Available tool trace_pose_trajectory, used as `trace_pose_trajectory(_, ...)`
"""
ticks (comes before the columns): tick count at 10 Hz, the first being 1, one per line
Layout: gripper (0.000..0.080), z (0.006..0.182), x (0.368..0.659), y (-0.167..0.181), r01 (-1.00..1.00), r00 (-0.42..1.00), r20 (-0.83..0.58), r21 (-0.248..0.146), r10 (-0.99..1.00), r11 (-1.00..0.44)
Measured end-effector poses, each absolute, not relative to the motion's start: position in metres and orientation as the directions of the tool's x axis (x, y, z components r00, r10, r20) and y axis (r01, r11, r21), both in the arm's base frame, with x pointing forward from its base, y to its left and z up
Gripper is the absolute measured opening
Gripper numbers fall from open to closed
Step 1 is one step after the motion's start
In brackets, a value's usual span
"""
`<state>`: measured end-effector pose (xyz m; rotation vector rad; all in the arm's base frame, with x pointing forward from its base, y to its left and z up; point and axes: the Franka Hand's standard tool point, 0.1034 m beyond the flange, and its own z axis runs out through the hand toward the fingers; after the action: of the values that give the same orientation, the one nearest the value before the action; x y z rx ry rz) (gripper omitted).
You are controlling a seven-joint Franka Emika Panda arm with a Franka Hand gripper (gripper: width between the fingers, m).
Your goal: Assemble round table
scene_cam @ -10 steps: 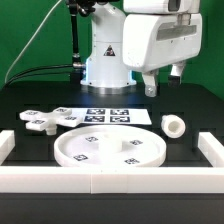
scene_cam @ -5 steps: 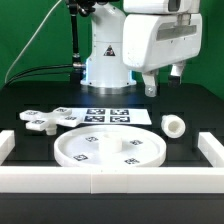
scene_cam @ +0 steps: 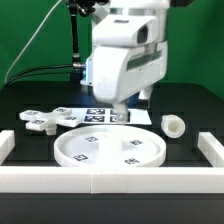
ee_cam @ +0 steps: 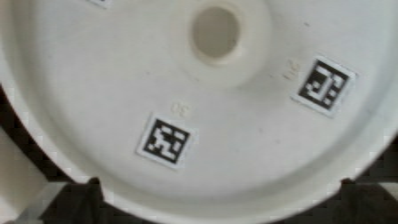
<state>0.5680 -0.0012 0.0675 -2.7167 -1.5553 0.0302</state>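
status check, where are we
Status: gripper open, empty, over disc rim beside marker board. Loose leg and cross base lie apart. Nothing blocking.

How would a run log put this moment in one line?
gripper: above large white rimmed round disc, looks open, empty | short white cylinder leg: apart from disc | flat white cross-shaped base: beside disc, unattached

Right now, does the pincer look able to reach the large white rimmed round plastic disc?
Probably yes: the pincer hangs open just above the large white round disc, and the wrist view shows nothing between them.
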Motion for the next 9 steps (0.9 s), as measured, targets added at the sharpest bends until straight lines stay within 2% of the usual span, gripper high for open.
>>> trace_pose_trajectory(2,0.0649,0.047,0.568,-0.014,0.865,0.501,-0.017,-0.04,0.866,-0.501)
trace_pose_trajectory(5,0.0649,0.031,0.561,-0.031,0.856,0.515,-0.021,-0.054,0.857,-0.515)
trace_pose_trajectory(7,0.065,0.028,0.557,-0.038,0.849,0.525,-0.024,-0.058,0.851,-0.525)
trace_pose_trajectory(9,0.0649,0.028,0.556,-0.038,0.85,0.526,-0.014,-0.043,0.851,-0.526)
